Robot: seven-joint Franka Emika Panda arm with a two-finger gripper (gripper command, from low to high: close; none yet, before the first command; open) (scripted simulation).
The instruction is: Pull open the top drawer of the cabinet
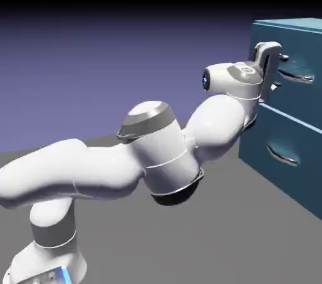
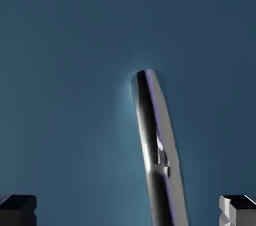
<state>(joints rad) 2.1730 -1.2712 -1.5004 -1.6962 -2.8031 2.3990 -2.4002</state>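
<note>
The gripper (image 2: 128, 210) is held wide open near the top drawer's handle (image 1: 295, 76); the arm (image 1: 160, 157) is stretched toward the right.

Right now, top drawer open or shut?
Shut, it seems: in the exterior view the top drawer's front shows no visible gap or step against the cabinet.

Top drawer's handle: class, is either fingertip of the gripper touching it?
Apart. In the hand view, teal drawer front shows between the handle and each fingertip of the gripper.
</note>
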